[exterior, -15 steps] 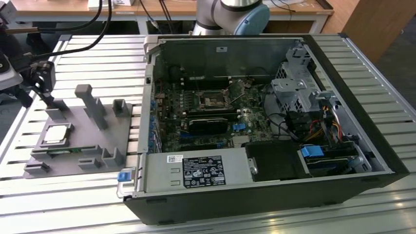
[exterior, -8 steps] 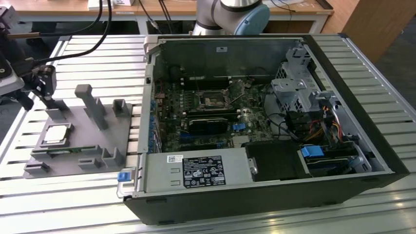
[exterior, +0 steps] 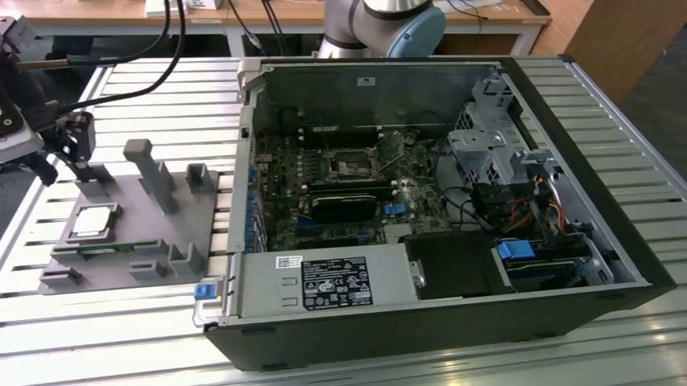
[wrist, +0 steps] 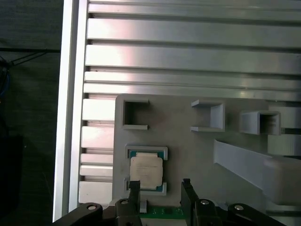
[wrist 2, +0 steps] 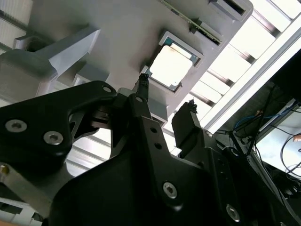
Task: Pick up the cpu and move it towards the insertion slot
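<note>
I see my claw (wrist: 160,189) open and empty, its fingers spread beside the cpu (wrist: 146,172), a flat, square, matte silver chip lying in the grey plastic fixture's (wrist: 188,150) rimmed pocket. The metal-framed insertion slot (exterior: 352,166) sits well apart from the fixture, inside the open case (exterior: 429,342).

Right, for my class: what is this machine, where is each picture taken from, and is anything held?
It is one robot arm with a two-fingered claw. The exterior view looks from off the arm at a slatted metal table; both wrist views ride on the arm. On the table lie a grey fixture and an open computer case. The cpu sits in the fixture; the insertion slot is inside the case. The claw is open, close to the cpu, holding nothing.
</note>
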Controlling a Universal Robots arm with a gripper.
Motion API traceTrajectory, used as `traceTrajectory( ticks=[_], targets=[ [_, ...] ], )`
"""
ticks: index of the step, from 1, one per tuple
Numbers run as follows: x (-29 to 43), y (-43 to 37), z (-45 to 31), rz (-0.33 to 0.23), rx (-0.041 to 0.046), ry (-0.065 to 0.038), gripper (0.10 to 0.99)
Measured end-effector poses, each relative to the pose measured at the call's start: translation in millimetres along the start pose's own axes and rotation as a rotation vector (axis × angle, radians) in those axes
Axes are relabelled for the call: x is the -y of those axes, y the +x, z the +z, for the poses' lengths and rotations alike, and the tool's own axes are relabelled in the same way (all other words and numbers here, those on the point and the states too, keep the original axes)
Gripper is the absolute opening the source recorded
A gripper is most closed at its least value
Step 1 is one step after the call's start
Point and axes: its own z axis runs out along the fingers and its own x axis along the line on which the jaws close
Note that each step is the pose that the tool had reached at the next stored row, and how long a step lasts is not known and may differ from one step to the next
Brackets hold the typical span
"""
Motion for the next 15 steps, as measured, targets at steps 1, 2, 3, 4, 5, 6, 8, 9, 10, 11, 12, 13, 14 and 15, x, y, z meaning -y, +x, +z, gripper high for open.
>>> traceTrajectory(
  ticks=[1, 2, 3, 4, 5, 6, 8, 9, 10, 11, 12, 13, 14, 15],
  targets=[
    [0.1, 0.0, 0.5, 0.000, 0.0000, 0.000, 0.475],
    [0.1, 0.0, 1.0, 0.000, 0.0000, 0.000, 0.486],
    [0.2, 0.0, 1.5, 0.000, -0.0001, 0.000, 0.541],
    [0.2, 0.0, 2.1, 0.000, 0.0000, 0.000, 0.541],
    [0.3, 0.0, 2.6, 0.000, 0.0001, 0.000, 0.600],
    [0.4, 0.0, 3.0, 0.000, -0.0001, 0.000, 0.659],
    [0.5, 0.0, 3.6, 0.000, -0.0002, 0.000, 0.718],
    [0.6, 0.0, 3.9, 0.000, -0.0001, 0.000, 0.773],
    [0.6, 0.0, 4.1, 0.000, 0.0000, 0.000, 0.773],
    [0.7, 0.0, 4.5, 0.000, 0.0000, 0.000, 0.839],
    [0.8, 0.0, 4.8, 0.000, 0.0000, 0.000, 0.839],
    [0.8, 0.0, 5.2, 0.000, 0.0001, 0.000, 0.839],
    [0.8, 0.0, 5.7, 0.000, 0.0002, 0.000, 0.839],
    [0.8, 0.0, 6.1, 0.000, 0.0001, 0.000, 0.839]
  ],
)
